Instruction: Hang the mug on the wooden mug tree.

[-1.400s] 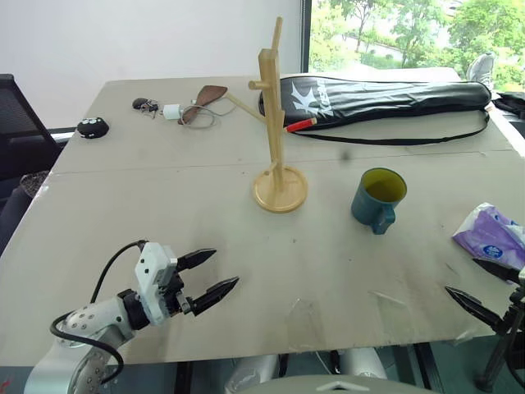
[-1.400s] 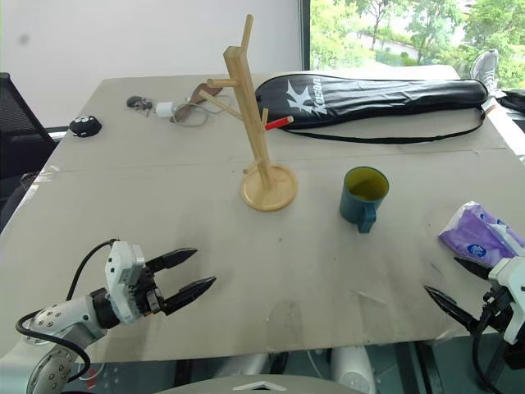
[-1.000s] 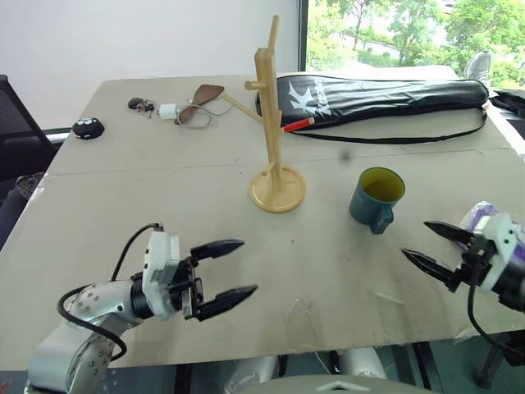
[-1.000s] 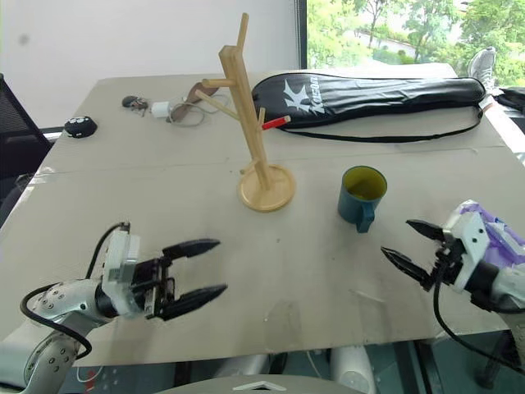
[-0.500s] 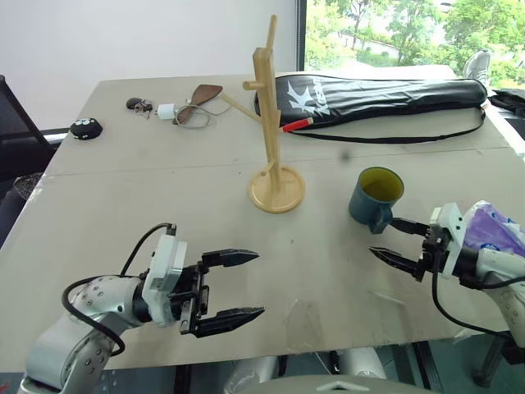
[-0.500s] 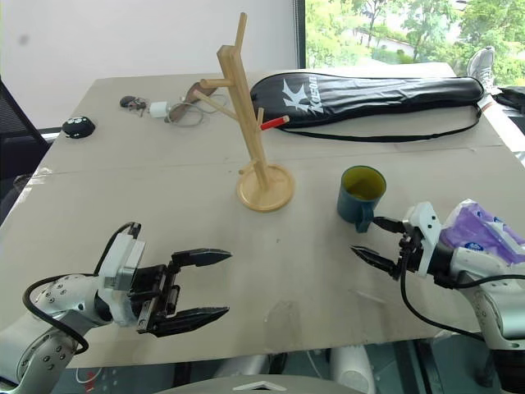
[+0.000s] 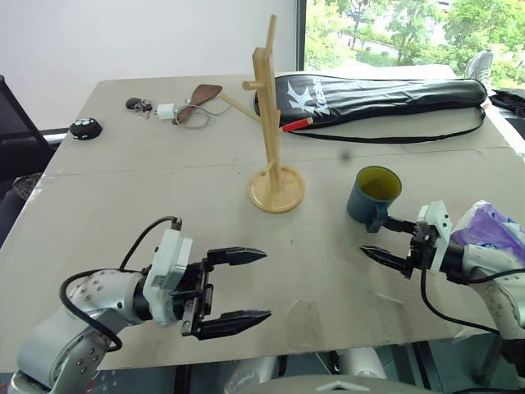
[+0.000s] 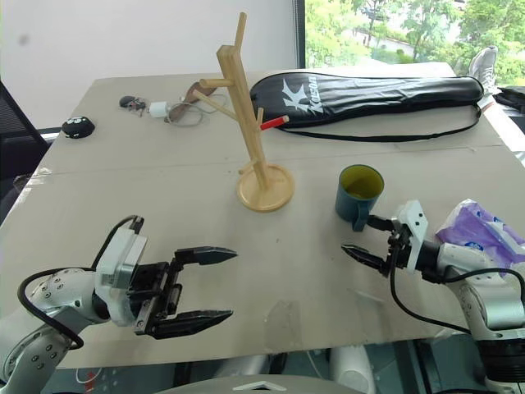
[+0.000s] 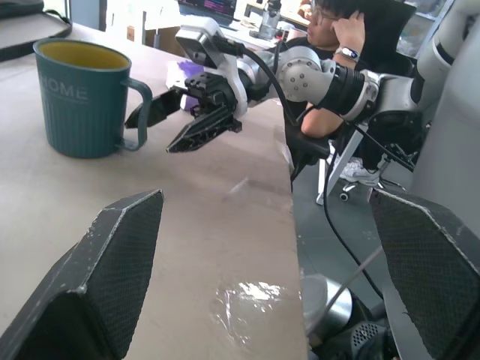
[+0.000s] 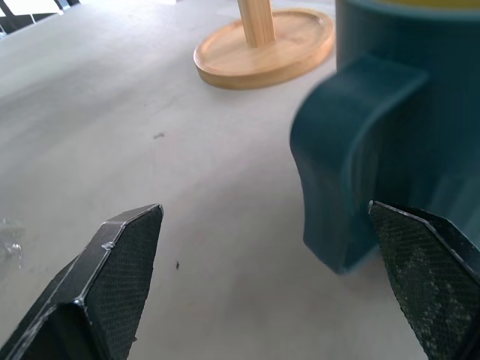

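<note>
A big tan tabletop fills the scene. A long black bag lies along the far right side. The mug tree stands near the middle, a bit to the far side, on its round base. Its pegs are bare.

The left pincer hangs over the near left part of the tabletop. Its two black fingers are spread wide with nothing between them, and they point to the right.

The right pincer is at the near right. Its fingers are also spread wide and hold nothing. They point left, at the mug. One fingertip is just beside the handle. In the right wrist view the handle sits between the two fingers, but I cannot tell if they touch it.

The mug stands upright on the tabletop, to the right of the tree and apart from it. It is teal outside and yellow-green inside. Its handle faces the near side.

A purple packet lies at the right edge, behind the right pincer. At the far left are a small black thing, keys and a white plug.
</note>
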`<act>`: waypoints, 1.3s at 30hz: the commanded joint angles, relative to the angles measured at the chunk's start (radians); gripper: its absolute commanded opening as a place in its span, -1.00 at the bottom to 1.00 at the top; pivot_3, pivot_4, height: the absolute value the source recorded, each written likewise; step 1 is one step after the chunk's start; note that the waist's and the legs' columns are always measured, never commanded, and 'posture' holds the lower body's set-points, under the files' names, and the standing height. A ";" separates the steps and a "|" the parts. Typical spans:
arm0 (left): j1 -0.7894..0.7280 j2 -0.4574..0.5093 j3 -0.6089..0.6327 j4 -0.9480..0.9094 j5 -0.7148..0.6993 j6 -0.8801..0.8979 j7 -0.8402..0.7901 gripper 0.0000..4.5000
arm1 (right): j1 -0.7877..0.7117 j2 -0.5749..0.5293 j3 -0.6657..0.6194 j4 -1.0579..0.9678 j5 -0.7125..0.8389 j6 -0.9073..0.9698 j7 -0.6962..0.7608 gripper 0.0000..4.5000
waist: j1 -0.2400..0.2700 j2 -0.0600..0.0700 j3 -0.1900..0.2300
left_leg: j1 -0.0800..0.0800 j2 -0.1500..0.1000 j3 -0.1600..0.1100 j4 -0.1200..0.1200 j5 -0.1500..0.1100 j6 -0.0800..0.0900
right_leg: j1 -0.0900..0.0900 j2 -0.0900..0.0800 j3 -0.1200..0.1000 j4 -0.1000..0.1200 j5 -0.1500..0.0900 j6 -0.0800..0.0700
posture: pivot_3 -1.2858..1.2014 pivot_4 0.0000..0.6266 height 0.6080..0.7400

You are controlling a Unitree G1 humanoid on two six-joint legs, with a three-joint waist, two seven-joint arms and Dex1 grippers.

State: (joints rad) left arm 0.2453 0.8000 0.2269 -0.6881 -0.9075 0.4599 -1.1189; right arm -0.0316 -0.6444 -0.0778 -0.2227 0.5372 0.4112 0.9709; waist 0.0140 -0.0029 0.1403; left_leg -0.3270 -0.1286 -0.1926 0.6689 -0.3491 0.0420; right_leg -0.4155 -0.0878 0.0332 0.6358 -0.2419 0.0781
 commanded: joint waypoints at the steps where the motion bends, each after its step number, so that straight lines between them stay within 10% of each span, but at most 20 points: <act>1: 0.002 0.005 0.015 -0.040 -0.021 0.009 0.026 1.00 | -0.026 0.010 -0.002 -0.018 0.007 0.000 -0.007 0.67 | 0.000 0.000 0.000 | 0.000 0.000 0.000 0.000 0.000 0.000 | 0.000 0.000 0.000 0.000 0.000 0.000 | 0.03 -0.52 1.00; 9: 0.026 -0.008 0.036 -0.012 0.002 -0.017 0.023 1.00 | -0.040 0.021 0.008 0.017 -0.006 -0.007 -0.002 -0.98 | 0.001 0.000 0.000 | 0.000 0.000 0.000 0.000 0.000 0.000 | 0.000 0.000 0.000 0.000 0.000 0.000 | 0.03 -0.52 1.00; 19: 0.062 -0.108 0.099 0.056 0.024 -0.103 0.072 1.00 | -0.095 0.017 -0.025 -0.039 0.027 -0.001 -0.014 -0.98 | -0.001 0.000 0.000 | 0.000 0.000 0.000 0.000 0.000 0.000 | 0.000 0.000 0.000 0.000 0.000 0.000 | 0.03 -0.52 1.00; 29: 0.070 -0.305 0.155 0.090 0.090 -0.301 0.154 1.00 | -0.511 -0.034 0.048 -0.109 0.041 0.264 -0.142 -0.98 | 0.003 0.000 0.000 | -0.002 0.000 -0.001 0.000 0.000 0.000 | -0.001 0.000 -0.002 -0.001 0.000 0.000 | 0.03 -0.52 1.00; 39: 0.089 -0.281 0.216 0.179 0.027 -0.312 0.055 1.00 | -0.767 -0.011 0.121 -0.063 0.040 0.411 -0.149 -0.98 | -0.001 0.000 0.001 | -0.005 0.000 -0.002 -0.001 0.000 0.000 | -0.001 -0.001 -0.005 -0.006 0.000 0.000 | 0.03 -0.52 1.00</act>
State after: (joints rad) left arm 0.3334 0.5099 0.4246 -0.4977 -0.8605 0.1499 -1.0511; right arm -0.7614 -0.6567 0.0514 -0.2667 0.5735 0.8224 0.8191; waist 0.0125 -0.0031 0.1409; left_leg -0.3316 -0.1287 -0.1953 0.6684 -0.3492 0.0421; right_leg -0.4170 -0.0889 0.0283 0.6299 -0.2418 0.0780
